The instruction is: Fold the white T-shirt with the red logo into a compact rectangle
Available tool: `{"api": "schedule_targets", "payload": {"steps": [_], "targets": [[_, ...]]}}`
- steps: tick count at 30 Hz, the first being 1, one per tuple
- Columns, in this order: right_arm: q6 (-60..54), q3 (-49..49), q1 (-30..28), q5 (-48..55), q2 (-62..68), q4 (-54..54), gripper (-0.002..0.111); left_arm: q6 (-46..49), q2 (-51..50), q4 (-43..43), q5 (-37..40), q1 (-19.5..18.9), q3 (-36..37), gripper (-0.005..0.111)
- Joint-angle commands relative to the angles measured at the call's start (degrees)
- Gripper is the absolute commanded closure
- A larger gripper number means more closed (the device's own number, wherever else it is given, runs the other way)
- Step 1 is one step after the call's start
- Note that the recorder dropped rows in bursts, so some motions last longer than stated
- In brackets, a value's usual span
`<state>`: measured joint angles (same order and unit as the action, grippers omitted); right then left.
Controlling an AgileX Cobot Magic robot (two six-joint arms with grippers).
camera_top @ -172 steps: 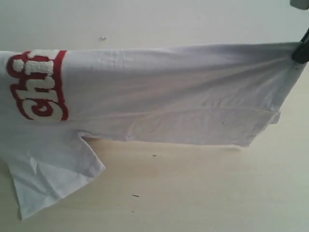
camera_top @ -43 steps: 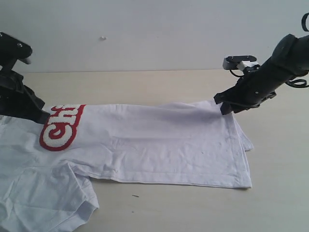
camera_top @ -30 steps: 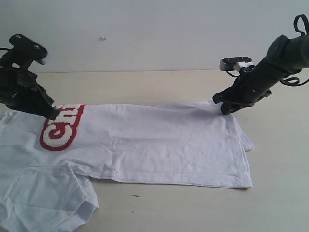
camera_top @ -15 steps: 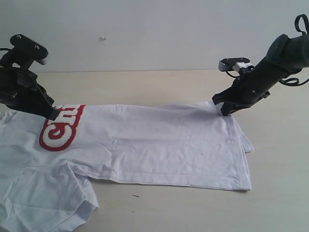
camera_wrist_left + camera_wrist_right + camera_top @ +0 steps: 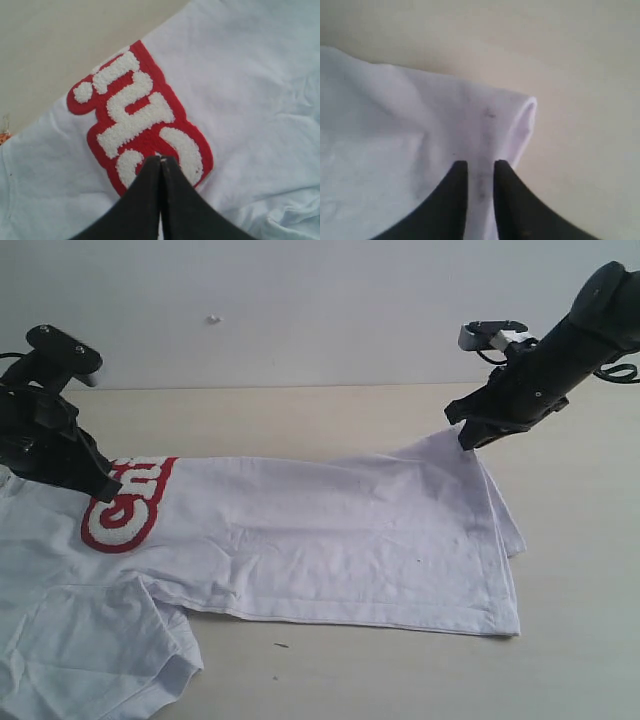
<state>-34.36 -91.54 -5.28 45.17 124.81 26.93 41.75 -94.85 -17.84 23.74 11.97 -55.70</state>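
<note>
The white T-shirt (image 5: pixel 330 540) lies folded lengthwise on the pale table, with one sleeve (image 5: pixel 90 650) spread at the front left. Its red logo (image 5: pixel 135 510) sits at the fold on the left, partly tucked under. My left gripper (image 5: pixel 110 490) is shut, its tips pressed together right over the logo (image 5: pixel 135 120) and the cloth (image 5: pixel 250 100) flat beneath. My right gripper (image 5: pixel 467 440) is slightly open at the shirt's far right hem corner, which rises in a small peak off the table. In the right wrist view the hem (image 5: pixel 395 125) runs between the fingers of the gripper (image 5: pixel 480 164).
The wooden table (image 5: pixel 350 410) stretches bare behind the shirt up to a white wall (image 5: pixel 300 300). A small dark speck (image 5: pixel 280 645) lies near the front edge. An orange scrap of the neck tag (image 5: pixel 3 136) shows in the left wrist view.
The shirt, held up stretched 5.7 s ago, now lies on the table. In the last half second my right gripper rose and lifted the hem corner. The left gripper barely moved.
</note>
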Motion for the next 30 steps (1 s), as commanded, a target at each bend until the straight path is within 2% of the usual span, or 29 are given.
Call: {"api": "schedule_targets", "payload": {"steps": [1,7,14,21,30], "targets": [[0.1,-0.4,0.0,-0.5,-0.1,0.1,0.071,0.2,0.0,-0.9,-0.2,0.0,-0.3,0.107],[6.1,-0.4,0.0,3.3,1.6,-0.5,0.069,0.2,0.0,-0.9,-0.2,0.0,-0.3,0.107],[13.2,-0.2,0.0,6.4,4.0,-8.1,0.069,0.2,0.0,-1.2,0.9,0.0,-0.3,0.107],[11.3,-0.2,0.0,6.1,5.3,-4.9,0.072,0.4,0.0,-1.2,0.8,0.0,-0.3,0.107],[11.5,-0.2,0.0,5.7,3.4,-5.8,0.074,0.6,0.0,-1.2,0.4,0.0,-0.3,0.107]]}}
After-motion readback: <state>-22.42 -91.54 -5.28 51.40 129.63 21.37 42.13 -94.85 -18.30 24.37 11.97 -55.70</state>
